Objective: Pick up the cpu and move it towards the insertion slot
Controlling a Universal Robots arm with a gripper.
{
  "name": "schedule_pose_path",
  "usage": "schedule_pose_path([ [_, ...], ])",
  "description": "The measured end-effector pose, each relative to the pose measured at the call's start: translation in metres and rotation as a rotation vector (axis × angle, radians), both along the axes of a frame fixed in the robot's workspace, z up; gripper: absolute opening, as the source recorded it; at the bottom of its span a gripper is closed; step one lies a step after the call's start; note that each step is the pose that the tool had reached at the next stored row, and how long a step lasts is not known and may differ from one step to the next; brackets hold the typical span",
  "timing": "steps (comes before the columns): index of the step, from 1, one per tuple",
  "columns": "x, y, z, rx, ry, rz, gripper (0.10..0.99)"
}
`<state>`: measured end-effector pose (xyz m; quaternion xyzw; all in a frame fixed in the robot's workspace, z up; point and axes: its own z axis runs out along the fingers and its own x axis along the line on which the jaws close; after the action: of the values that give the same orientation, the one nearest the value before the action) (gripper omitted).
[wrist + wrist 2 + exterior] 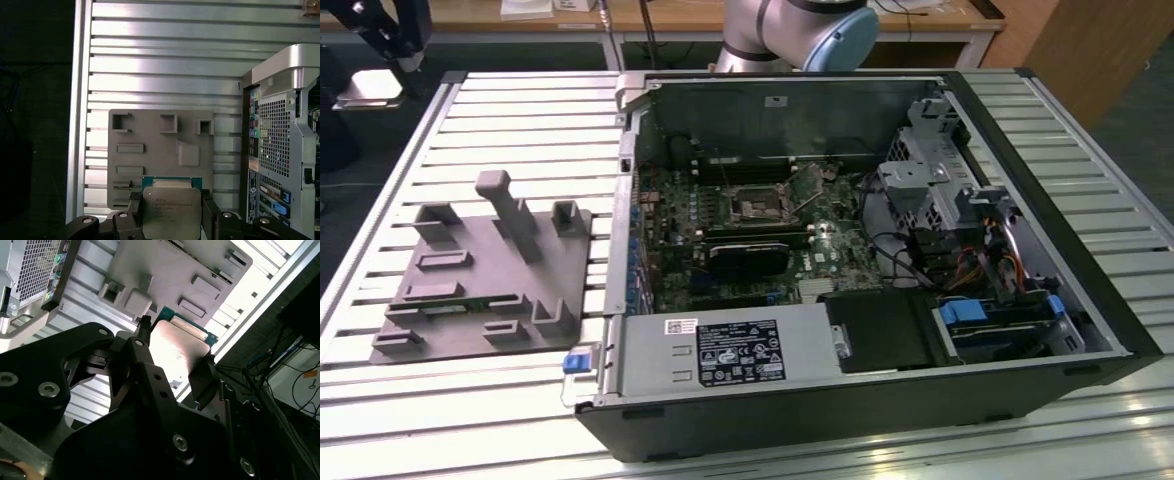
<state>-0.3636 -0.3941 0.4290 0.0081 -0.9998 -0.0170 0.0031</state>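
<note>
Hand (172, 207) clenched on the cpu (171, 212), black fingers (135, 204) pressing two opposite edges. In the first wrist view I see the chip's far green rim and dull silver lid; its near edge is cut off by the frame. In the second wrist view glare washes out the lid.

The cpu is held clear of the moulded grey fixture (160, 150), which lies behind it in both wrist views on the slatted aluminium worktop (520, 110).

In the exterior view the open computer case (1067, 250) holds the green board with the insertion slot (757, 207): silvery frame, dark centre, partly shadowed.
</note>
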Motion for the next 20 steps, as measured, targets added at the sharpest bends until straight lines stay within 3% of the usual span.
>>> schedule_pose_path([
  [9,0.0065,0.0001,-0.0001,0.000,0.0000,0.000,0.545],
  [20,0.0226,0.0001,-0.0002,0.000,0.0000,0.000,0.545],
])
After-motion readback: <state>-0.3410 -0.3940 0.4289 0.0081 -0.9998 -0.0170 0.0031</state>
